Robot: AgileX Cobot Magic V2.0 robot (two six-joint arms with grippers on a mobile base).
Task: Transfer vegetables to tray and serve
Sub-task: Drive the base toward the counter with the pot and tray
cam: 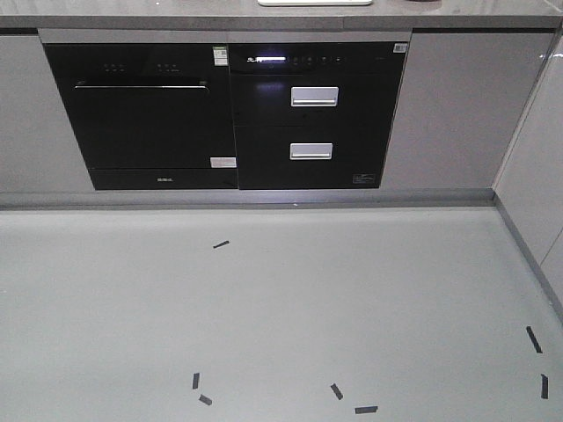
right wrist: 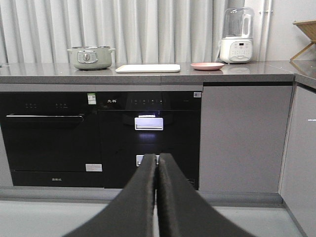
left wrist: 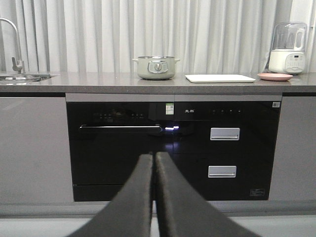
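Front view, tray: a thin strip of the cream-white rectangular plastic tray (cam: pixel 315 2) is showing at the top edge. It is lying on the grey stone countertop (cam: pixel 132 13) above the black built-in appliances (cam: pixel 229 114).
Front view, floor: short black tape marks (cam: pixel 221 244) are lying scattered on the pale grey floor (cam: pixel 264 308).
Left wrist view, left gripper: the left gripper (left wrist: pixel 154 157) is pointing toward the appliances. Its two dark fingers (left wrist: pixel 136 197) are pressing flat together, with nothing between them.
Left wrist view, pot: a pale green lidded cooking pot with side handles (left wrist: pixel 156 67) is sitting on the countertop.
Left wrist view, tray: the tray is lying flat just to the right of the pot, apart from it. It is showing nearly edge-on as a low white slab with rounded corners, so no printing can be read.
Left wrist view, plate: a round pink plate (left wrist: pixel 275 76) is sitting farther right of the pot, beyond the tray. What is lying on it, if anything, cannot be told.
Left wrist view, blender: a white blender with a clear jug (left wrist: pixel 288 48) is standing farthest right of the pot, behind the plate.
Right wrist view, right gripper: the right gripper (right wrist: pixel 157 158) is aiming at the appliances below the tray, its dark fingers (right wrist: pixel 140 197) closing tight against each other on nothing.
Right wrist view, tray: the tray is again lying right of the pot, with the plate well apart on its far side.
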